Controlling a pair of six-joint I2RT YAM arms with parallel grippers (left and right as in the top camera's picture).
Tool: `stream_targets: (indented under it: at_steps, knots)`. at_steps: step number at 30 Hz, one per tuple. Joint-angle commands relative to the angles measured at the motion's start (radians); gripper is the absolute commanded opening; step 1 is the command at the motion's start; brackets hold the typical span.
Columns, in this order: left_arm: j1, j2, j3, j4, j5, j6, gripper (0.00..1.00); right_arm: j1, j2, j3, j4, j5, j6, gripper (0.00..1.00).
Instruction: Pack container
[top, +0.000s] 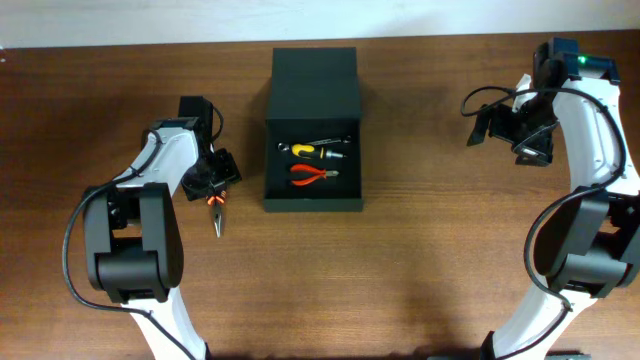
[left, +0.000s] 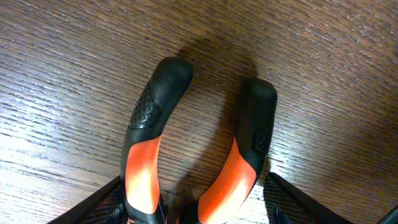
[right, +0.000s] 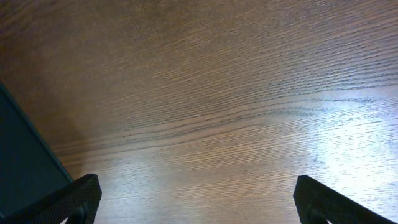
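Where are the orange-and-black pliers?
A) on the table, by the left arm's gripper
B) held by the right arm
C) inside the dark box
A: the pliers lie on the table, handles between the left gripper fingers, outside the container.

Container (top: 312, 204) open, top centre, with a yellow-handled tool (top: 318, 150) and red pliers (top: 312, 176) inside. Left gripper (top: 212, 188) over orange-handled pliers (top: 216, 218), left of it. Right gripper (top: 492, 126) upper right.
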Motion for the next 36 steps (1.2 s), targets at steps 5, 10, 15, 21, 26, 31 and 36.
stream_targets:
  at_steps: [5, 10, 15, 21, 26, 31, 36]
  knots:
    - [0.002, 0.029, -0.01, -0.058, 0.014, 0.137, 0.82, -0.004, 0.002, -0.005, 0.0, 0.027, 0.001, 0.99]
    - [0.003, 0.029, -0.01, -0.08, -0.005, 0.319, 0.8, -0.004, 0.002, -0.005, 0.001, 0.027, 0.001, 0.99]
    - [0.003, 0.029, -0.01, -0.06, -0.012, 0.364, 0.8, -0.004, 0.002, -0.005, 0.001, 0.027, 0.001, 0.99]
    - [0.002, 0.029, -0.01, -0.027, -0.011, 0.367, 0.71, -0.004, 0.002, -0.005, 0.0, 0.027, 0.001, 0.99]
    - [0.003, 0.029, -0.01, -0.028, -0.011, 0.367, 0.51, -0.004, 0.002, -0.005, -0.004, 0.027, 0.001, 0.99]
    - [0.003, 0.029, -0.01, -0.031, -0.011, 0.341, 0.5, -0.004, 0.002, -0.005, -0.004, 0.027, 0.001, 0.99]
    - [0.003, 0.029, -0.01, -0.03, -0.011, 0.341, 0.4, -0.004, 0.002, -0.005, -0.005, 0.027, 0.001, 0.99]
